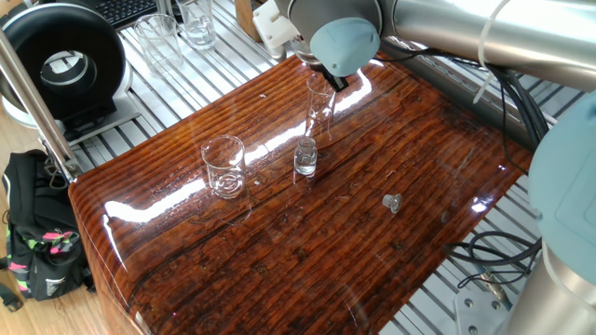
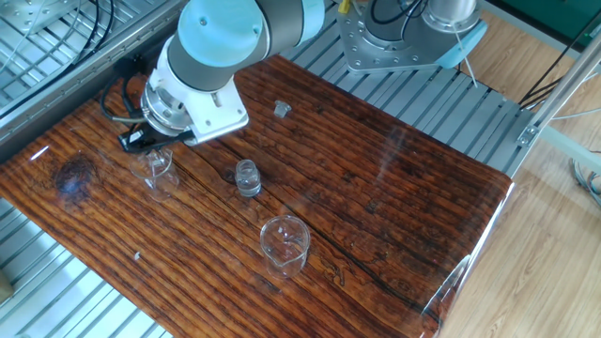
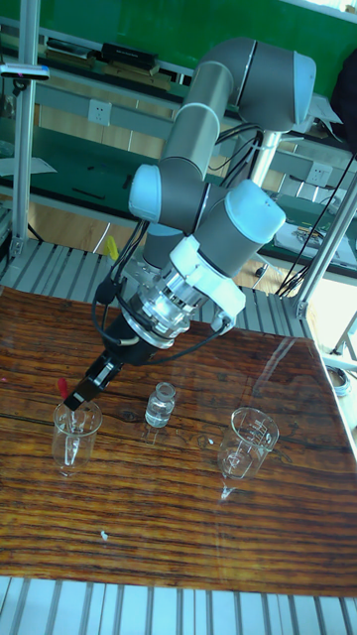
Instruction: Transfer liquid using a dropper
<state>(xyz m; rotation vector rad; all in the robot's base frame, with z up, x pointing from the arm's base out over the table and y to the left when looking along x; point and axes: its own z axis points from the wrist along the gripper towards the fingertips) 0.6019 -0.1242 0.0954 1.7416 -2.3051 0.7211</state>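
Glossy dark wooden table [image 2: 394, 188] fills most of each view, ringed by a metal slatted frame, with a green wall and shelves across the top of the tall view. Over the table's left part in that view, the big grey and pale-blue robot arm [image 3: 213, 149] slants down toward the lower left. Its gripper [image 3: 81, 397] hangs at the mouth of a tall glass cylinder [image 3: 74, 437] standing upright at the lower left; the narrow black fingers are drawn close onto the dropper [image 3: 65, 395], whose small red bulb shows just beside the fingertips while its thin clear tube, barely visible, dips into the cylinder. Any liquid in the glass is too faint to make out. Right of centre in the tall view stands an open beaker [image 3: 248, 442], well apart from the cylinder. Between them, nearer the cylinder, sits a small vial [image 3: 160, 405]. A tiny clear cap [image 1: 392, 201] lies alone at the right of one fixed view.
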